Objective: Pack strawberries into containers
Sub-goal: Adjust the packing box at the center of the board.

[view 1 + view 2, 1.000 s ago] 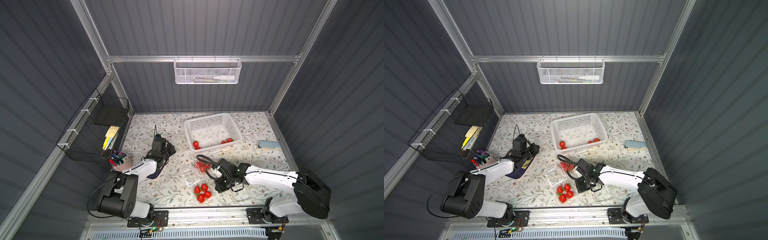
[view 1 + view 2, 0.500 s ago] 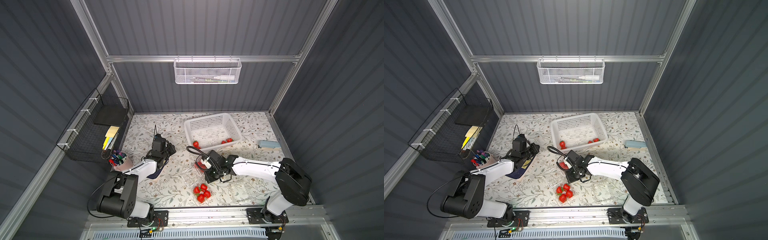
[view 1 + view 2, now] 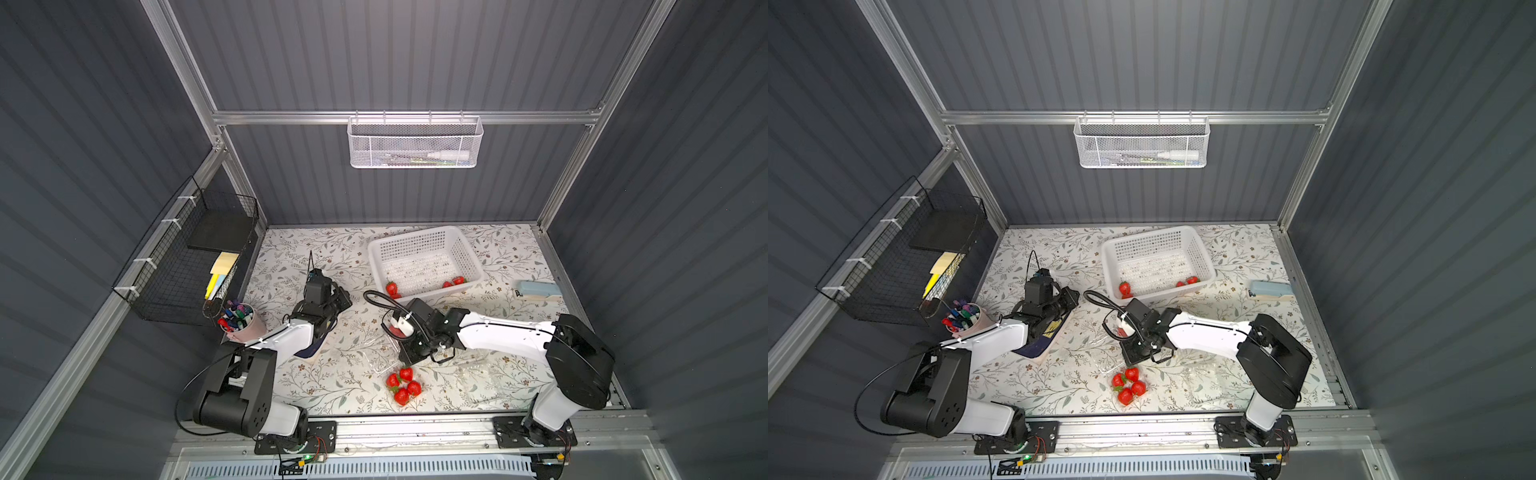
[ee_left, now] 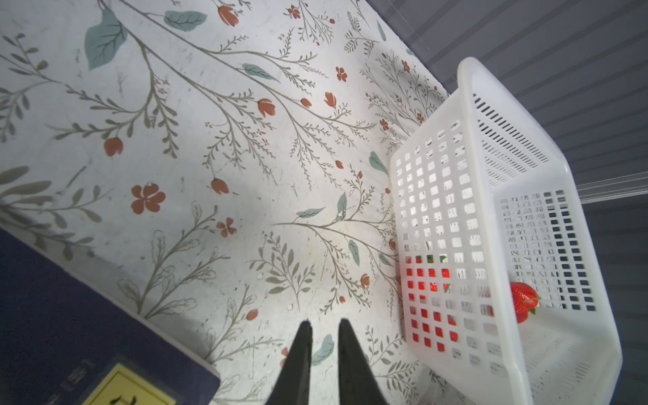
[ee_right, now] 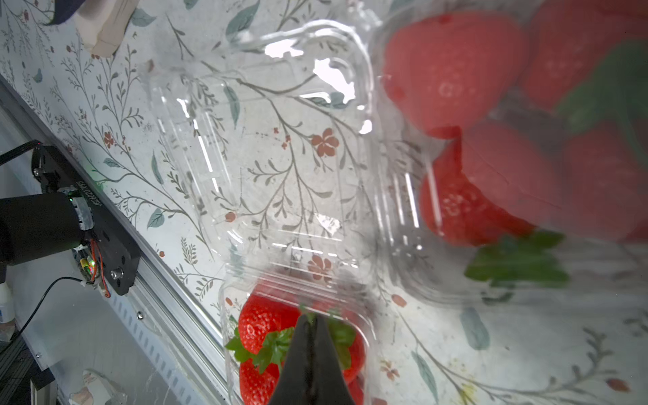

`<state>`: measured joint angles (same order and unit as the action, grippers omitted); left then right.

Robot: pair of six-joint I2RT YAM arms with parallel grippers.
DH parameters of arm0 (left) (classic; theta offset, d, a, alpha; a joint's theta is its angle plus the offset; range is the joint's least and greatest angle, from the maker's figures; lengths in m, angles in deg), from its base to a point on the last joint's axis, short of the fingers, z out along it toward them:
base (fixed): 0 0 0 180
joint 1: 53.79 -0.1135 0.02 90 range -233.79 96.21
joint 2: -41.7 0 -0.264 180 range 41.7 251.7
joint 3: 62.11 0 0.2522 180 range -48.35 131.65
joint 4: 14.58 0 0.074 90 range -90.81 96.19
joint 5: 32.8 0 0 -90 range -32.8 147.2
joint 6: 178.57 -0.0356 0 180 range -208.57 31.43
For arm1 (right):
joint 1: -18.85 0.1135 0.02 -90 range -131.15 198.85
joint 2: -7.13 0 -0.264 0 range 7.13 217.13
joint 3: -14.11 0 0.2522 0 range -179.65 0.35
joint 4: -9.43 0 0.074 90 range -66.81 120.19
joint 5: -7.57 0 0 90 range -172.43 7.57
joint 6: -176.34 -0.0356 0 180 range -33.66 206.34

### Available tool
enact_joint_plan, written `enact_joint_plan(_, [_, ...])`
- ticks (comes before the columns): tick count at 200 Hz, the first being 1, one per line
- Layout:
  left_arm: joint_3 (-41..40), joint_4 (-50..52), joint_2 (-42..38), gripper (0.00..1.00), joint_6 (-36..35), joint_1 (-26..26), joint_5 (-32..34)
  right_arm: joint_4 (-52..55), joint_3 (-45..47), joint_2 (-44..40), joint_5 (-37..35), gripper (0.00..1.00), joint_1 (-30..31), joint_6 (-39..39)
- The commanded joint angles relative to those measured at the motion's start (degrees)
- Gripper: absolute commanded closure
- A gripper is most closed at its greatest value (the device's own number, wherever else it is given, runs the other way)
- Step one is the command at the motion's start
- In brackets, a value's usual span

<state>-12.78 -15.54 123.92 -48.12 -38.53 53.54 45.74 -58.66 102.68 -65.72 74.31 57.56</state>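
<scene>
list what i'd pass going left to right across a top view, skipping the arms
black wire rack → pink pen cup → white basket → pale blue item

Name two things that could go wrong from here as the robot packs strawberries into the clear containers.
First, the shut right gripper hangs just over the filled container, which sits near the front rail; a push could slide it off the table. Second, the clear lid beside it lies open and is hard to see; the gripper might dent it.
</scene>
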Motion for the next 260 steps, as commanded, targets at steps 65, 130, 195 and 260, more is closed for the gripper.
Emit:
enact_joint_plan(65, [-4.08,-4.29,-0.21,0.77,0.32,-0.37,-2.02,-0.58,-3.26,2.6,2.44,0.97,0.7,-0.72])
enact_joint_plan(130, [-6.16,-9.22,2.74,0.94,1.97,-0.16,-4.3,6.06,3.42,-10.62,-0.28,0.97,0.69,-3.2])
enact_joint_plan(195, [-8.7,-14.05,5.79,0.94,4.44,3.68,-5.22,10.54,16.99,-21.81,5.92,1.0,10.58,-8.9])
enact_joint_plan(260, [-8.93,-15.35,6.81,0.94,4.73,5.3,-3.4,8.7,20.82,-19.75,-3.51,1.0,14.1,-10.82])
